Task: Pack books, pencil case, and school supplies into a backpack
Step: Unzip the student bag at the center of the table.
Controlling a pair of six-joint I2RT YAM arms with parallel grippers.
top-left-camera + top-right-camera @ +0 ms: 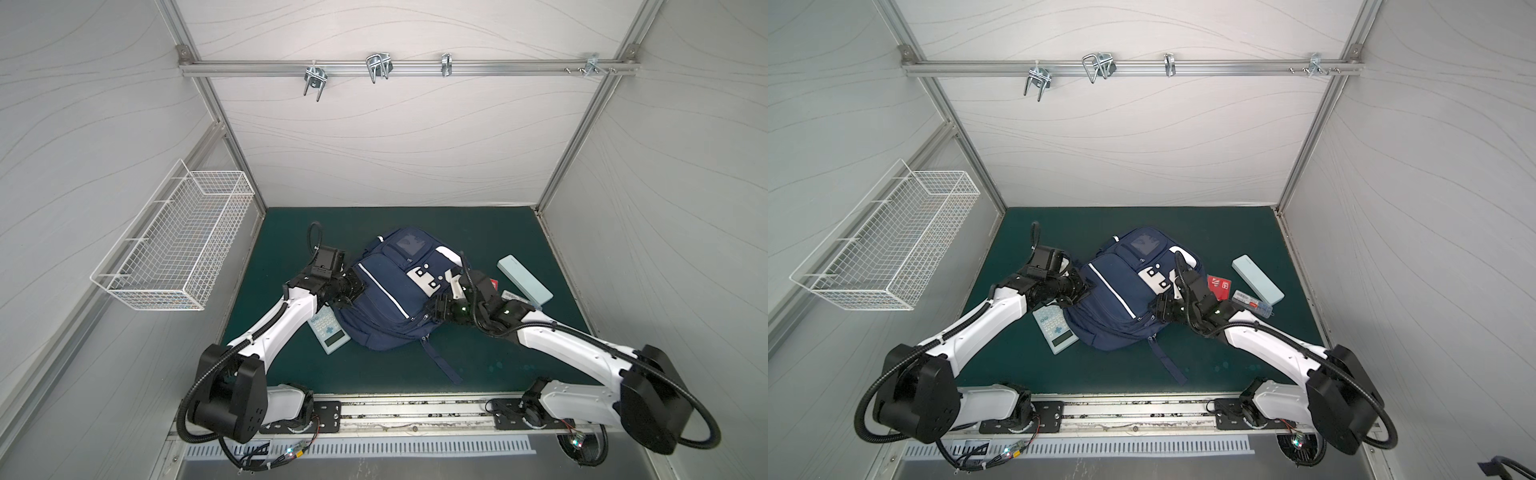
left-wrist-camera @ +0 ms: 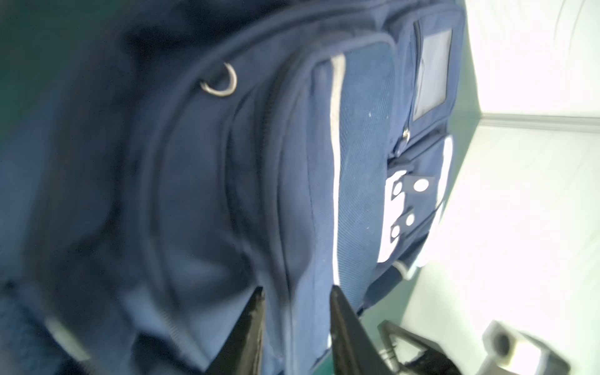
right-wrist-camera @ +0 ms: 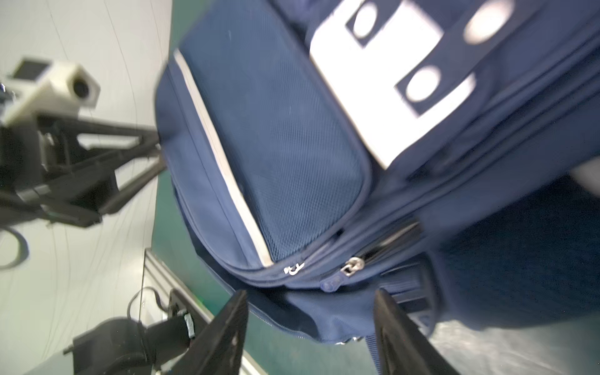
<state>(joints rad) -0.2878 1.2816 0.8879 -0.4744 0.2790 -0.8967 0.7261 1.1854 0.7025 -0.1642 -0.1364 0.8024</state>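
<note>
The navy backpack [image 1: 386, 299] [image 1: 1113, 299] lies zipped on the green mat, white-striped front up. My left gripper [image 1: 352, 293] [image 2: 297, 292] is at its left side, jaws apart with a fold of backpack [image 2: 292, 162] fabric between them. My right gripper [image 1: 434, 308] [image 3: 310, 293] stands open at the near right corner of the backpack [image 3: 276, 146], by the zip pulls. The calculator [image 1: 330, 332] lies partly under the left edge. To the right lie the pencil case [image 1: 524, 281], a red book [image 1: 1219, 286] and the clear box [image 1: 1252, 302], part hidden by my right arm.
A backpack strap [image 1: 442, 361] trails toward the front edge of the mat. A white wire basket [image 1: 174, 249] hangs on the left wall. Metal hooks [image 1: 376, 68] sit on the rail at the back wall.
</note>
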